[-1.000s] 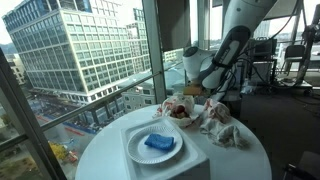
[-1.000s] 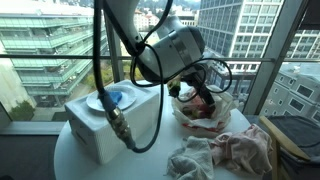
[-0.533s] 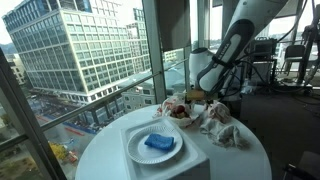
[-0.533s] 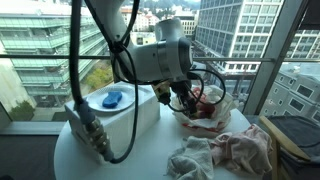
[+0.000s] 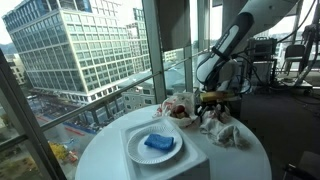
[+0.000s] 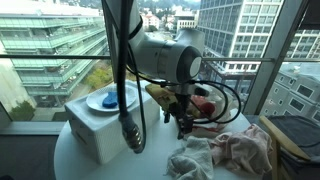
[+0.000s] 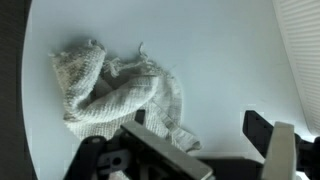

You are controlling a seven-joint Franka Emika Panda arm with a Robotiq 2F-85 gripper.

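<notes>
Cotton-looking beige cloth (image 7: pixel 115 90) was seen crumpled on the white desk (image 7: pixel 225 50), carried by it alone. The fingers (image 7: pixel 265 132) were held spread wide with nothing gripped, pointed down just above the cloth (probably so the heap could be straddled).

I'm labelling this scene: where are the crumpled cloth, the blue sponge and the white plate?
crumpled cloth (image 7: pixel 115 90), wrist view, on the middle of its folds.
blue sponge (image 5: pixel 158 143), in an exterior view, on its top face.
white plate (image 5: pixel 132 148), in an exterior view, on its bare rim.
</notes>
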